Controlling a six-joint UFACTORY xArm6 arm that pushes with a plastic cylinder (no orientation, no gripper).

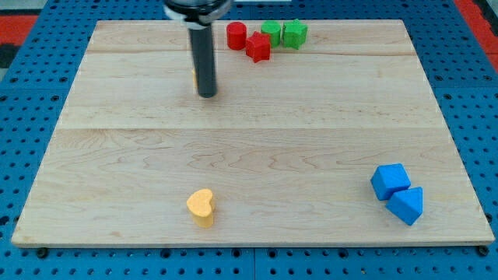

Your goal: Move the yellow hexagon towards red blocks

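Almost hidden, the yellow hexagon (194, 77) sits just left of my tip (207, 95); the red blocks (247, 41) lie to the upper right. No pincer exists here.

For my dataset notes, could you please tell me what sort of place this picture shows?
Most likely a robotics lab bench. A wooden board lies on a blue perforated base; small coloured blocks, such as the red cylinder and blue cube, sit on it, and my tip touches it.
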